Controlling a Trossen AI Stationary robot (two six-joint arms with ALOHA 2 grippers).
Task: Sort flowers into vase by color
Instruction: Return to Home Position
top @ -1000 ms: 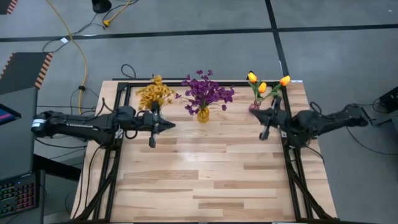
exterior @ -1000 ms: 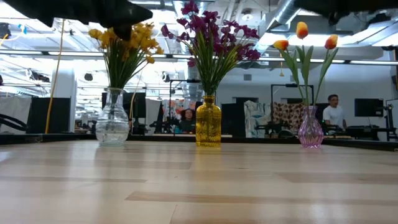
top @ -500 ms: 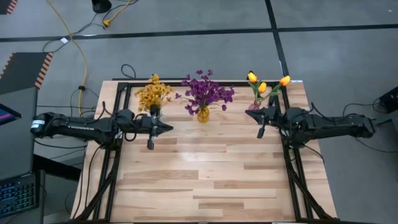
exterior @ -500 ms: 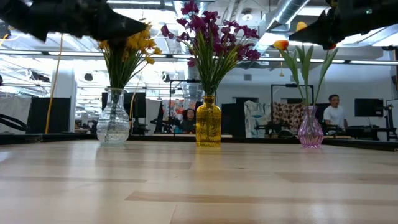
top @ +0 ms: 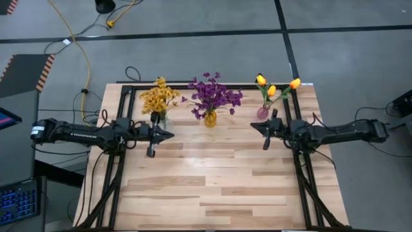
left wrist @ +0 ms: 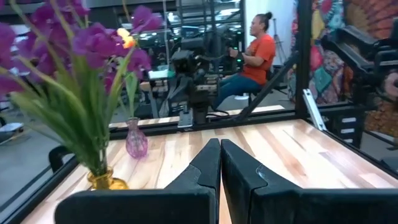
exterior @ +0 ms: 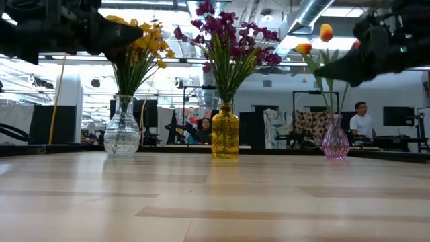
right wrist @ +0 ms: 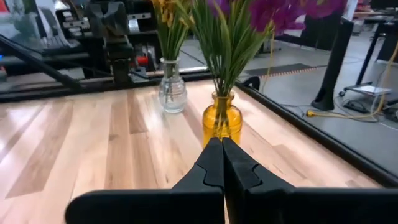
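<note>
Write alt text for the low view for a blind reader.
Three vases stand in a row across a wooden table: a clear vase of yellow flowers on the left, a yellow vase of purple flowers in the middle, a purple vase of orange tulips on the right. The left pincer and right pincer hang at the upper corners, empty.

Left arm (top: 77, 134) & right arm (top: 341, 132): matte blk, tapered fingers (left wrist: 242, 180)

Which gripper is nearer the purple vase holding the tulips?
Right. The right gripper hangs close beside the purple vase; the left gripper is across the table, near the clear vase.
</note>
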